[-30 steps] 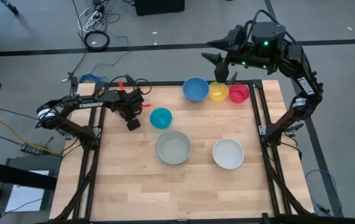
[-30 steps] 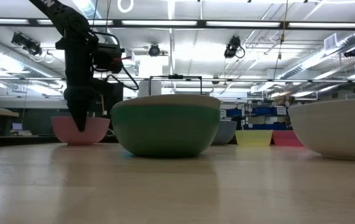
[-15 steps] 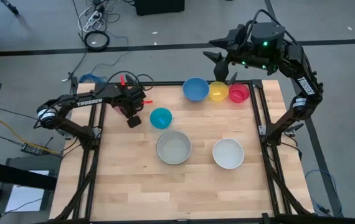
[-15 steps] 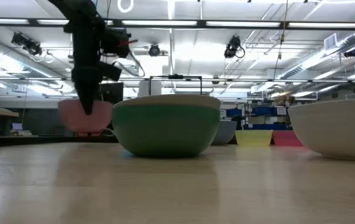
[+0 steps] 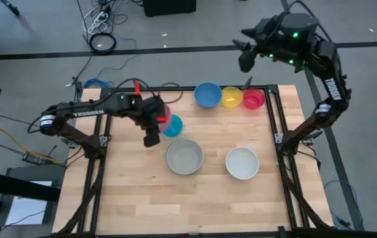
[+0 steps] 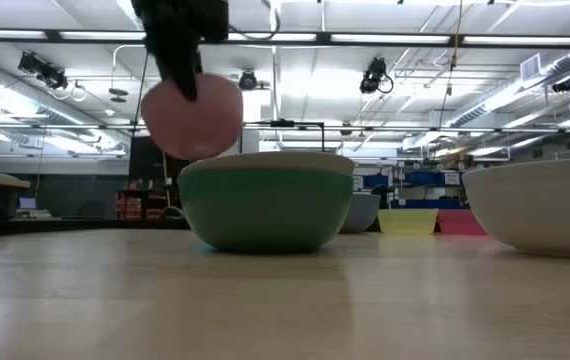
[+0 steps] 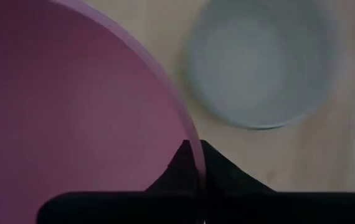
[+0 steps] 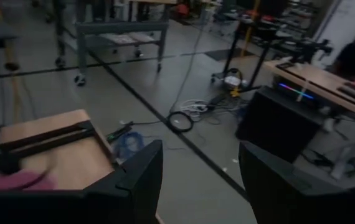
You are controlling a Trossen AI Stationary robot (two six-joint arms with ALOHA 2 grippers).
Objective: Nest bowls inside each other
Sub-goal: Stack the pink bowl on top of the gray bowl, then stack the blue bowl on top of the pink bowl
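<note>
We see the left gripper [image 5: 154,129] clenched on the rim of the pink bowl [image 6: 192,116], one finger inside the wall and one outside, carrying it in the air over the cyan bowl [image 5: 173,125] toward the middle of the table. The green bowl [image 6: 265,208], which from above shows grey inside, sits just near of it, the white bowl [image 5: 242,162] to its right. The blue bowl [image 5: 207,94], yellow bowl [image 5: 232,98] and red bowl [image 5: 253,99] line the far edge. The right gripper [image 8: 199,180] hangs released beyond the far right edge. We judge the thin rim pinch risky: the bowl could swing or slip out. Released off-centre, it could catch a rim and tip; which bowl it is bound for we cannot tell from the blurred top view
</note>
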